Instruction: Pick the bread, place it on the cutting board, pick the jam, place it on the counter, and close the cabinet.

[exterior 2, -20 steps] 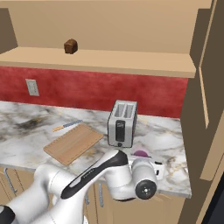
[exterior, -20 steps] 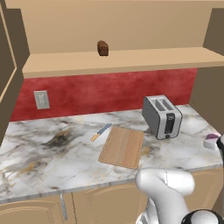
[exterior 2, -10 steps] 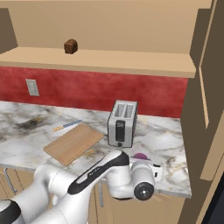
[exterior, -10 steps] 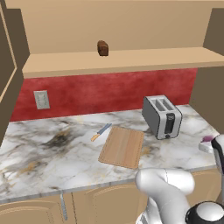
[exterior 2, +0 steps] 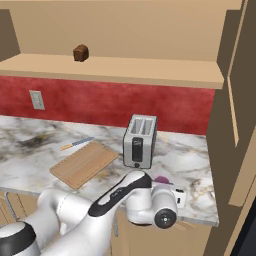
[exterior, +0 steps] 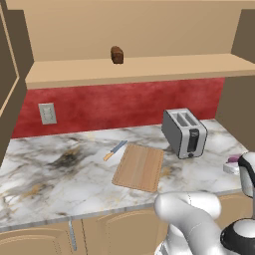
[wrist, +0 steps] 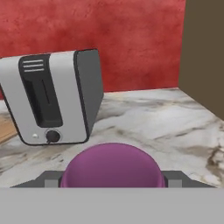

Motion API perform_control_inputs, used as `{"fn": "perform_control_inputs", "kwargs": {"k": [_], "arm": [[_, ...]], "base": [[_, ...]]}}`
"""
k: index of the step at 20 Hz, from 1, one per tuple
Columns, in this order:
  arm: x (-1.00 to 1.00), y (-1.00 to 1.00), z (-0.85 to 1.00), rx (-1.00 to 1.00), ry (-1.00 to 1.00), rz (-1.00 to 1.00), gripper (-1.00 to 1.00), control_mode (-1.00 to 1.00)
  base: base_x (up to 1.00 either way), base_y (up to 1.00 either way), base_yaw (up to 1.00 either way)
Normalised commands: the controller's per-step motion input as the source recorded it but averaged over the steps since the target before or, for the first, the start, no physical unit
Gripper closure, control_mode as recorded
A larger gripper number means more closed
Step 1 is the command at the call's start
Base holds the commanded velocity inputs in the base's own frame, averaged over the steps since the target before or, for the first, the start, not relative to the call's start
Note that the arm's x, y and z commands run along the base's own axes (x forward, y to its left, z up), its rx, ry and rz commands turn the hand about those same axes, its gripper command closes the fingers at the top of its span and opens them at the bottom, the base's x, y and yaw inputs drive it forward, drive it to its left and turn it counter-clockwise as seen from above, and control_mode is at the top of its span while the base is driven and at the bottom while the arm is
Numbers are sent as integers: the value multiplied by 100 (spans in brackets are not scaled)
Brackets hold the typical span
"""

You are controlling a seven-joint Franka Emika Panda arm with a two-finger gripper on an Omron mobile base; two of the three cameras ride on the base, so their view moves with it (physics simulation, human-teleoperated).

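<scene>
Bread [exterior: 117, 55] was seen on the open shelf of the cabinet [exterior: 134, 67], at about eleven o'clock in the left base view, well apart from everything on the counter [exterior: 60, 174] below. Lower down, at about nine o'clock from the toaster [exterior: 185, 132], a knife [exterior: 115, 150] was laid just beside the upper left corner of the cutting board [exterior: 139, 167], and the board itself was left bare. Past the toaster, at three o'clock by the counter's right end, the jam [wrist: 113, 166] was found low over the marble, its rounded purple top seen between the fingertips [wrist: 174, 178] in the hand view. The gripper [wrist: 113, 180] was closed around the jar from both sides; whether the jar was touching the counter could not be told.
</scene>
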Motion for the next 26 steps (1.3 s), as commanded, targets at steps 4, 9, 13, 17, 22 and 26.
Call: {"fn": "perform_control_inputs", "kwargs": {"k": [4, 9, 13, 17, 22, 26], "arm": [[19, -3, -19, 0, 0, 0, 100, -100], [26, 0, -16, 0, 0, -1, 100, -100], [23, 0, -19, 0, 0, 0, 100, -100], [19, -3, -20, 0, 0, 0, 100, -100], [5, -12, -21, 1, 0, 0, 100, -100], [1, -12, -16, 1, 0, 0, 100, -100]], "base": [[0, 0, 0], [0, 0, 0], [0, 0, 0], [0, 0, 0], [0, 0, 0], [0, 0, 0]]}}
